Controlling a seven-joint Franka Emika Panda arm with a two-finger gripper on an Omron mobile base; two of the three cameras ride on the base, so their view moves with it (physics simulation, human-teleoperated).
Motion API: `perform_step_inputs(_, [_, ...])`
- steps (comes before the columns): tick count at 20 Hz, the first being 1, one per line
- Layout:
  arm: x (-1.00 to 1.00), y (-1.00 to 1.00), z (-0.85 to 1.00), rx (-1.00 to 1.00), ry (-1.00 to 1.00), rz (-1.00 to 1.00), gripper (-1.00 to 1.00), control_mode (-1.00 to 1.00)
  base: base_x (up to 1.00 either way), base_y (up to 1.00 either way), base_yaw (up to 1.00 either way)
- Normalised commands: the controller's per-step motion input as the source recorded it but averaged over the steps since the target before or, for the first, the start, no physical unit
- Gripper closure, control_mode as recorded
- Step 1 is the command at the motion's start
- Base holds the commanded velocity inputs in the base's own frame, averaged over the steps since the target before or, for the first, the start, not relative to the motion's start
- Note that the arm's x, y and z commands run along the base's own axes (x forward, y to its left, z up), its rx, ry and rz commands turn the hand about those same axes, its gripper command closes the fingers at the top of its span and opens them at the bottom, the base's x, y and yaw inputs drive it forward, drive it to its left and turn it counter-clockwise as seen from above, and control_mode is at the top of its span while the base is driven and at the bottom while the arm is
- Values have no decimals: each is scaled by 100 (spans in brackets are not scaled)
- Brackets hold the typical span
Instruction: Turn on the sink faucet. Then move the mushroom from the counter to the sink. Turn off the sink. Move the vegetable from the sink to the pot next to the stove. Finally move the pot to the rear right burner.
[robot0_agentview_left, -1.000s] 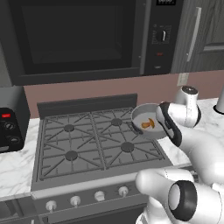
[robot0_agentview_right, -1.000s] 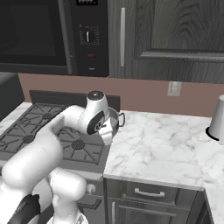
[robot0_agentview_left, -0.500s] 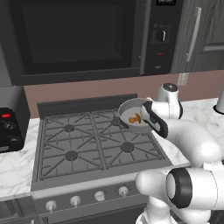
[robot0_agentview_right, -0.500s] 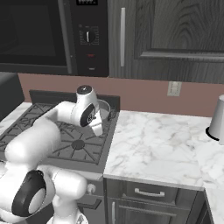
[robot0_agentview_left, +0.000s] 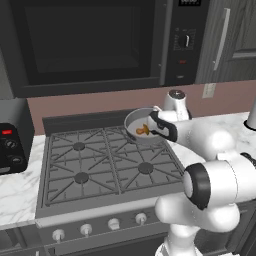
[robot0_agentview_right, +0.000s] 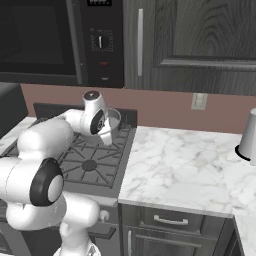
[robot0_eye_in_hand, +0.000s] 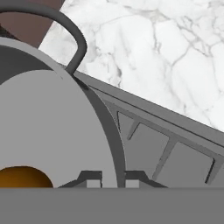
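A white arm reaches from the near right over the stove (robot0_agentview_left: 100, 170). Its claw (robot0_eye_in_hand: 109, 178) is clenched on the near rim of the pot (robot0_agentview_left: 141, 126), one finger inside and one outside. The pot sits at the far right of the stove, over the rear right burner, with the orange mushroom (robot0_agentview_left: 142, 131) inside. The pot looks rigid metal, fairly heavy and smooth; a rim pinch may let it tilt, so its loop handle (robot0_eye_in_hand: 70, 30) seems steadier. Marble bench (robot0_agentview_right: 190, 160) lies right.

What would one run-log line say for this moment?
stage: moving pot to rear right burner | pot: over rear right of stove | mushroom: inside pot | gripper: jaws shut on pot rim
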Motion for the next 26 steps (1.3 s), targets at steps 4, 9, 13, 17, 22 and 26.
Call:
perform_step_inputs(4, [37,13,0,0,0,4,100,-100,0,0,0])
perform_step_inputs(9, [31,12,0,0,0,5,100,-100,0,0,0])
perform_step_inputs(13, [23,8,0,0,1,6,100,-100,0,0,0])
perform_step_inputs(17, [16,9,-3,0,1,6,100,-100,0,0,0])
perform_step_inputs(22, [14,11,-6,0,1,6,100,-100,0,0,0])
perform_step_inputs(26, [14,10,-3,0,2,5,100,-100,0,0,0])
